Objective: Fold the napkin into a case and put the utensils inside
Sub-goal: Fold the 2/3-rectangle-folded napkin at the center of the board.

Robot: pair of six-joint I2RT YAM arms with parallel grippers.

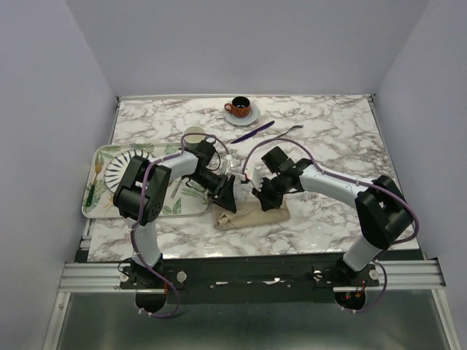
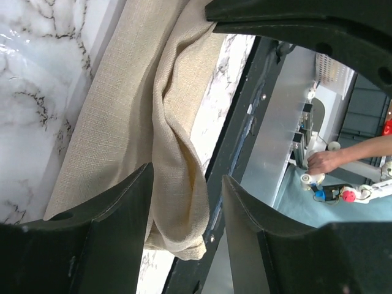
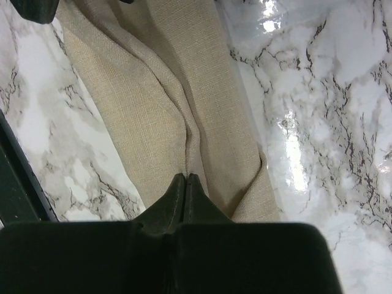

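Two arms bend inward over the marble worktop [image 1: 336, 146], and both tools meet at the napkin [image 1: 255, 216]. It lies on the worktop as a long, rumpled beige strip, folded over on itself, with a raised ridge of cloth running along its length.

The left tool [image 2: 188, 173] sits at the napkin's left end. Its jaws stand partly apart, and the ridge of cloth passes through the gap between them. The cloth brushes one finger [image 2: 116, 208], but nothing is pinched.

The right tool [image 3: 185, 179] is at the napkin's right half with its jaws fully closed. Its tip presses down where a crease in the cloth ends. From the wrist view it is not possible to tell whether any fabric is nipped between the tips.

The purple knife [image 1: 253, 132] lies well beyond the napkin, towards the back of the worktop. The silver fork [image 1: 288, 131] is just beside it on the right. Neither one touches the cloth.

Further back from the napkin, a dark red cup [image 1: 240, 106] sits on a white saucer. To the napkin's left, a leaf-printed tray [image 1: 95, 191] carries a white plate [image 1: 117, 171]. The left arm partly hides the tray's near edge.
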